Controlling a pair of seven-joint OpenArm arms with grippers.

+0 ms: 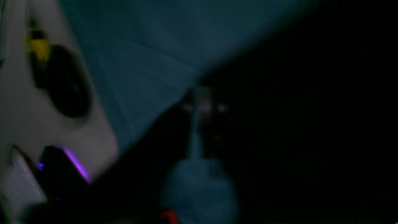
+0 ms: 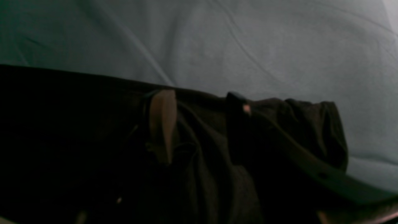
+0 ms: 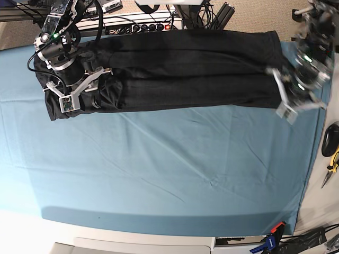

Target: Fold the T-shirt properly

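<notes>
one t-shirt [image 3: 185, 69], one teal cloth [image 3: 159, 169], two arms

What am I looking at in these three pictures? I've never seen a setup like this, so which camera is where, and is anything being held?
It is a robot with two arms working over a table covered by a teal cloth. The base view looks straight down; the other two come from cameras on the arms' wrists, so they are close, dark and blurry. A black T-shirt, folded into a long band, lies across the far side of the cloth. The right gripper, on the base view's left, hovers over one end with nothing between its fingers. The left gripper is at the other end, blurred; whether it grips the shirt cannot be told. Tools lie off the cloth's edge.
</notes>
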